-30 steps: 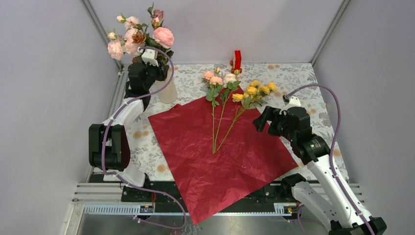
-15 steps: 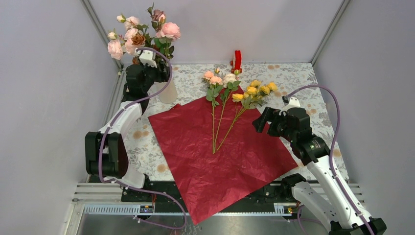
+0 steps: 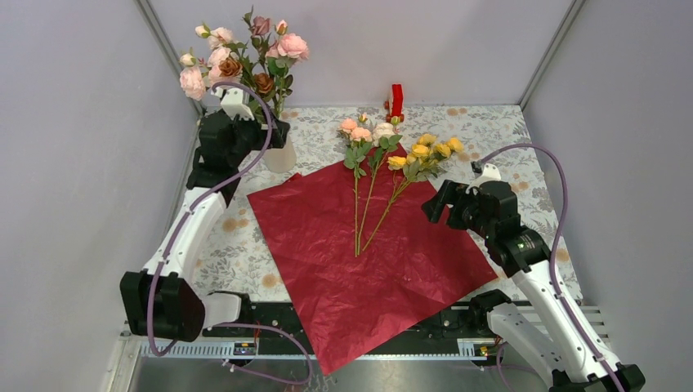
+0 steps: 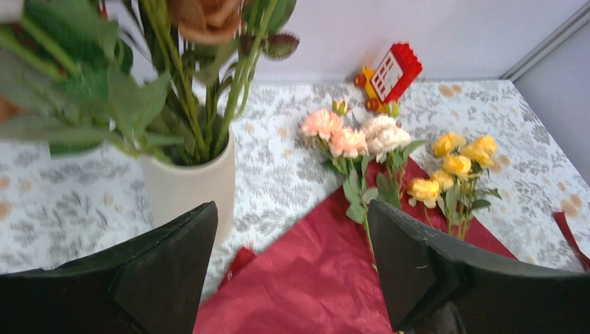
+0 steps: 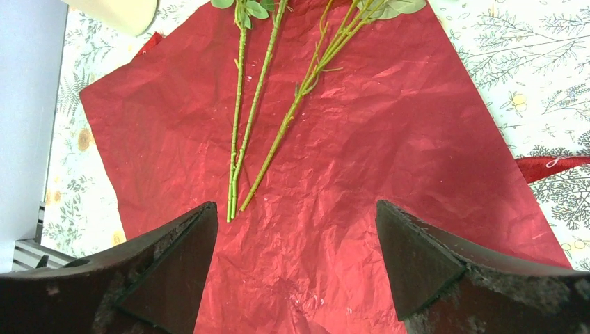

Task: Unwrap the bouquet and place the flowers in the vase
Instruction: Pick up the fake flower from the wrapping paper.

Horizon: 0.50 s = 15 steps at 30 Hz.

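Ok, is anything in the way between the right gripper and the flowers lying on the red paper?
Nothing visible. The right gripper hangs open over the right side of the wrapping paper. The loose flowers lie bare on that paper to its left, with only open paper between them.

From above, the left arm [image 3: 214, 140] hides most of the vase [image 3: 283, 158]. The right wrist view cuts the blooms off the flowers [image 5: 233, 177].
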Motion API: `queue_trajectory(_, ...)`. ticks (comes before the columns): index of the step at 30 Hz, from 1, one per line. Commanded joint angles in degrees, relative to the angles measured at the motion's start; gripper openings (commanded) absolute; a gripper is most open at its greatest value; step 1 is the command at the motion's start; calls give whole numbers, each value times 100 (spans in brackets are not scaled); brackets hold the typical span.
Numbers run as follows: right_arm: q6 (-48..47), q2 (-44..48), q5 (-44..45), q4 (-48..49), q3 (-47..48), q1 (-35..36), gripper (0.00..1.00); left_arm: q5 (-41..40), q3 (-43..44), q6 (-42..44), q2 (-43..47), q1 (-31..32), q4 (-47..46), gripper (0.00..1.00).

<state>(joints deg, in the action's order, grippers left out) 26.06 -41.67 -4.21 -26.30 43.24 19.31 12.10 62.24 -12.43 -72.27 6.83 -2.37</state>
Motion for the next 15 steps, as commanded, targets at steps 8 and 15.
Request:
queue_trajectory(8,773,-519,-221,446,-153,-41,87,178,51,-404,1000,-15,1955,92)
queue_trajectory(15,1605,-1770,-784,1711,-421,-1,73,-71,-230,-32,1138,-15,2132,94)
